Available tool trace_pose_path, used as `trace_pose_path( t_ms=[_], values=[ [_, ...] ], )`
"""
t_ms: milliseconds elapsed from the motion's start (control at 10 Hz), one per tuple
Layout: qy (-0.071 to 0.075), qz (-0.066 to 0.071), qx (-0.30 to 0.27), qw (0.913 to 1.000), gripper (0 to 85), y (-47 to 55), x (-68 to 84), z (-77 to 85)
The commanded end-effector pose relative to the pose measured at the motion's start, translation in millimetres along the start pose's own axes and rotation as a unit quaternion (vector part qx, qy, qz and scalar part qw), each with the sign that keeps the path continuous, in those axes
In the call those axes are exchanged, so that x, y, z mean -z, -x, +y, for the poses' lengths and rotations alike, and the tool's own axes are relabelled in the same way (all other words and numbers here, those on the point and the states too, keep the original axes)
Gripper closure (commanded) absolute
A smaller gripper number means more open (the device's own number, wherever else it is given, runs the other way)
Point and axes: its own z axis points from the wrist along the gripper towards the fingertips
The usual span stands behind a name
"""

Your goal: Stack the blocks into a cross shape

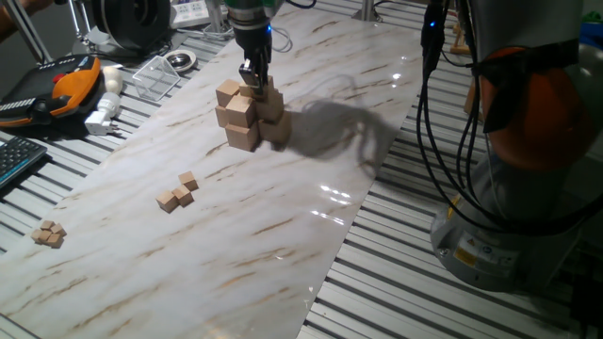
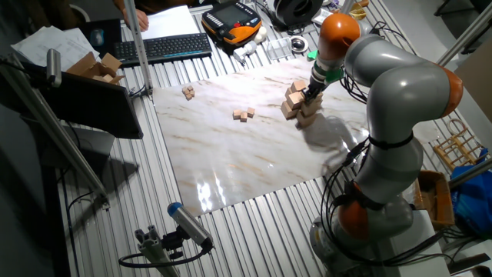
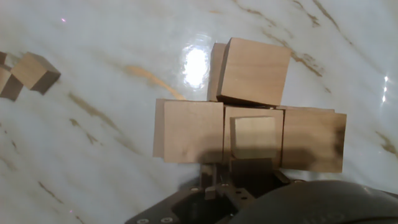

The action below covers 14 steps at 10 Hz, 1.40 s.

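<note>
The cross shape (image 1: 247, 115) is a cluster of larger tan cubes stacked in tiers on the marble board, also in the other fixed view (image 2: 297, 101). In the hand view one small block (image 3: 253, 138) sits on the middle cube of a row of three big cubes (image 3: 249, 137), with another big cube (image 3: 254, 70) behind. My gripper (image 1: 252, 83) hangs straight down with its tips at the top of the stack. Its fingers do not show clearly, so I cannot tell whether they hold the small block. Loose small blocks (image 1: 178, 191) lie near the board's middle left.
Another small pile of blocks (image 1: 48, 234) lies at the board's near left corner. An orange and black pendant (image 1: 58, 87), a clear tray (image 1: 160, 73) and a keyboard (image 1: 14, 160) lie beyond the board's left edge. The robot's base (image 1: 528, 169) and cables stand at the right.
</note>
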Motion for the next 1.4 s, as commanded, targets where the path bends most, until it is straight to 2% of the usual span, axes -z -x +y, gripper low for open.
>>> trace_pose_path(
  t_ms=[0,700,800,1100,1200,1300],
  values=[
    [0.001,0.001,0.0,1.0,85.0,-0.4,-1.3,0.3],
    [0.002,0.006,-0.012,0.9999,85.0,0.3,-3.6,0.8],
    [0.003,0.006,-0.013,0.9999,68.0,0.4,-3.6,0.9],
    [0.003,0.008,-0.015,0.9999,68.0,0.8,-3.2,1.3],
    [0.003,0.008,-0.016,0.9998,51.0,1.0,-2.9,1.5],
    [0.003,0.009,-0.017,0.9998,51.0,1.3,-2.6,1.9]
  ],
)
